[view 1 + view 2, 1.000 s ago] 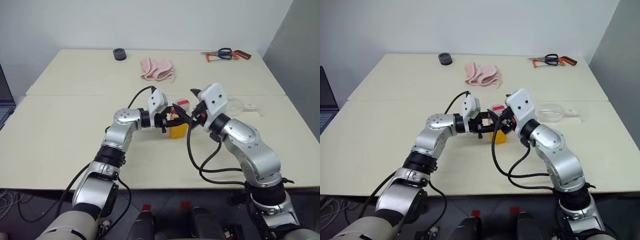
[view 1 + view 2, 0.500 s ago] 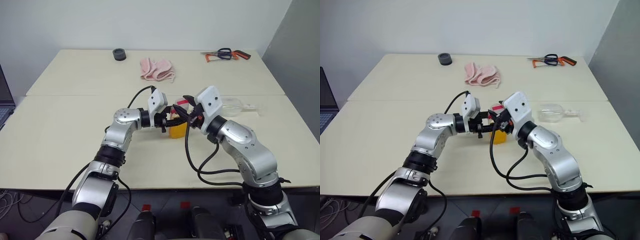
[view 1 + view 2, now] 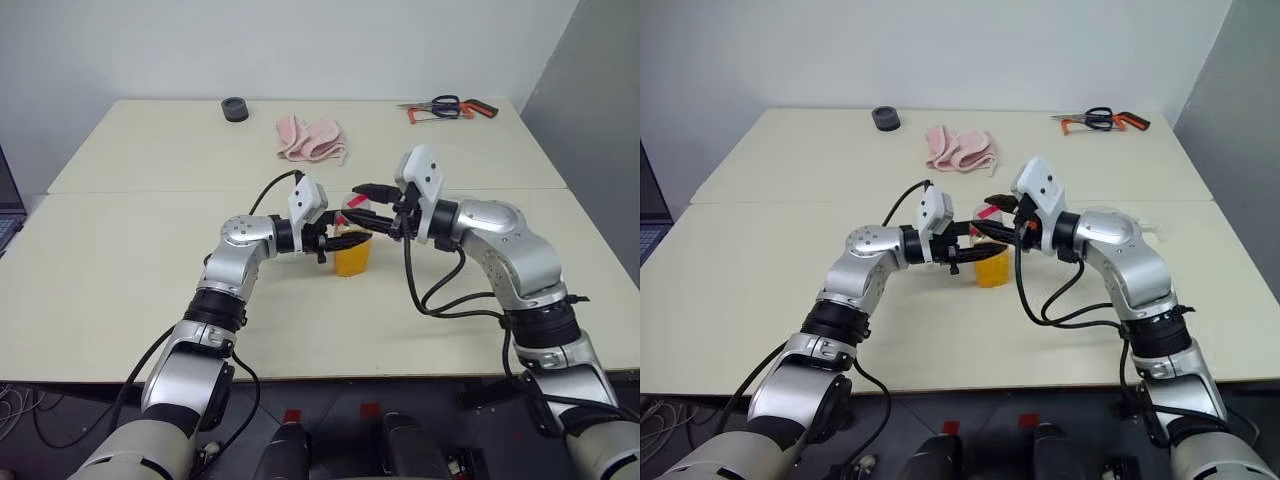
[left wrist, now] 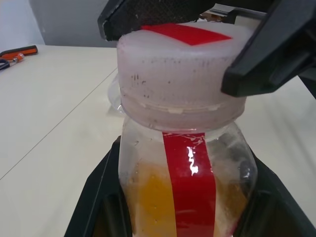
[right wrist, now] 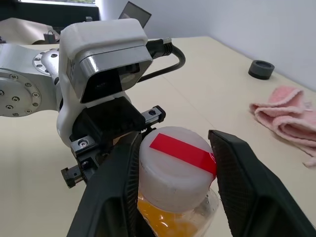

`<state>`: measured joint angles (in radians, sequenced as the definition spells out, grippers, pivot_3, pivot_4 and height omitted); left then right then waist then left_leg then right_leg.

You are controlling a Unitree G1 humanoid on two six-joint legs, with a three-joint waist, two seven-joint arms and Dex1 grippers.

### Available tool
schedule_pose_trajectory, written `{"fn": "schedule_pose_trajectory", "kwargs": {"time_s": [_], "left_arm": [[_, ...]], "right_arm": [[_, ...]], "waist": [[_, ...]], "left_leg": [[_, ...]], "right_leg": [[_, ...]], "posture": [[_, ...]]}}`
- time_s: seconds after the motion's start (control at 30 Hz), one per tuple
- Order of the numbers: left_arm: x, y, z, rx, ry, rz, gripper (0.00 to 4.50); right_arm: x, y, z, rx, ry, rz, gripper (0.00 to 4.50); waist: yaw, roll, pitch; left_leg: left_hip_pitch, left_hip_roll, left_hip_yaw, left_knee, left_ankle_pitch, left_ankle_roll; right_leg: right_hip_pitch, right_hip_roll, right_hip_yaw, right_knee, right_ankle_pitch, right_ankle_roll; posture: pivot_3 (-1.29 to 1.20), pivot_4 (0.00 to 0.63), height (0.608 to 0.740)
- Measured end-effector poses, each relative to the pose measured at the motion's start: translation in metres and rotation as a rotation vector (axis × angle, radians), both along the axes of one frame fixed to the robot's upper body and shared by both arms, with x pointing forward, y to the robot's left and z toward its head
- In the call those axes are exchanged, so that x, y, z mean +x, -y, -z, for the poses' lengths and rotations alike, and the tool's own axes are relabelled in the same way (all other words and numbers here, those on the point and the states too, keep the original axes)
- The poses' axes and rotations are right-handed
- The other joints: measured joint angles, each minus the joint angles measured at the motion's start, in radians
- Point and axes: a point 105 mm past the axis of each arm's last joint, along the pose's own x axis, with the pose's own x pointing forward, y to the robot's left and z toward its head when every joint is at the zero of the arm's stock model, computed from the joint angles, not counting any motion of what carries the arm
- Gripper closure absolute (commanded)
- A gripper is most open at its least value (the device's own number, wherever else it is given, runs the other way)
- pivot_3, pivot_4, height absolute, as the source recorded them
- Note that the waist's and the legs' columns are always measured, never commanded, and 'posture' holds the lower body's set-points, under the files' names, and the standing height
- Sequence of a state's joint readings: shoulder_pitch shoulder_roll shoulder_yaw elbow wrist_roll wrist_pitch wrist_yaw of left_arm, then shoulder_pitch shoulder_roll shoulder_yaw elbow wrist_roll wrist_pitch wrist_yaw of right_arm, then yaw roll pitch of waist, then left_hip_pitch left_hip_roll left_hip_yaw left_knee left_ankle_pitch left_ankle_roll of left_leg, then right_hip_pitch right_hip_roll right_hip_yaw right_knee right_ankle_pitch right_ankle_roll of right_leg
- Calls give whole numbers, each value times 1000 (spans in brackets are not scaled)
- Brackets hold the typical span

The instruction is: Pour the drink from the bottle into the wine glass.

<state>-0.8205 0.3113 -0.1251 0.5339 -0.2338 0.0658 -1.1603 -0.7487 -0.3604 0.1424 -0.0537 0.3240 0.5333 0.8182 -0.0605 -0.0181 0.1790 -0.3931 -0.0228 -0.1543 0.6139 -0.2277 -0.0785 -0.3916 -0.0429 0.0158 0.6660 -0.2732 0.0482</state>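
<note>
The bottle (image 3: 353, 252) stands upright at the middle of the table, clear plastic with orange drink (image 4: 148, 197) in its lower part and a red strip over its white cap (image 5: 175, 163). My left gripper (image 3: 343, 240) reaches in level from the left and is shut on the bottle's body. My right gripper (image 3: 363, 204) comes in level from the right, one finger on each side of the cap, pressed against it. The wine glass is mostly hidden behind my right arm. A bit of clear glass (image 4: 112, 96) shows on the table beyond the bottle.
At the back of the table lie a pink cloth (image 3: 312, 137), a black tape roll (image 3: 235, 108), and scissors with orange-handled tools (image 3: 448, 106). A laptop edge (image 3: 8, 205) shows at far left. A seam (image 3: 150, 191) crosses the table.
My right arm has swung its elbow out to the right, and its gripper has turned to point left, now opening around the cap. The left gripper and bottle have stayed put.
</note>
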Motion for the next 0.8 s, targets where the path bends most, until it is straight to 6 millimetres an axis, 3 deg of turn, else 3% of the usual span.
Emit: {"fn": "schedule_pose_trajectory", "kwargs": {"time_s": [0.1,0.33,0.5,0.8], "left_arm": [[-2,4,0,5,6,19,2634],[-1,2,0,12,8,14,2634],[1,2,-1,17,6,16,2634],[1,3,-1,25,3,31,2634]], "right_arm": [[-8,-2,-3,58,25,24,338],[-24,12,-17,93,178,235,316],[-28,-8,-1,29,217,290,316],[-12,-2,-1,57,242,429,316]], "waist": [[3,0,0],[4,0,0],[2,0,0],[3,0,0]], "left_leg": [[-1,0,-1,0,0,0],[-1,-1,0,0,0,0],[-1,-1,0,0,0,0],[-2,-1,0,0,0,0]], "right_leg": [[0,-1,0,0,0,0],[-1,-1,0,1,0,0],[-3,0,1,2,0,0],[-3,-1,1,2,0,0]], "posture": [[0,150,740],[0,150,740],[0,150,740],[0,150,740]]}}
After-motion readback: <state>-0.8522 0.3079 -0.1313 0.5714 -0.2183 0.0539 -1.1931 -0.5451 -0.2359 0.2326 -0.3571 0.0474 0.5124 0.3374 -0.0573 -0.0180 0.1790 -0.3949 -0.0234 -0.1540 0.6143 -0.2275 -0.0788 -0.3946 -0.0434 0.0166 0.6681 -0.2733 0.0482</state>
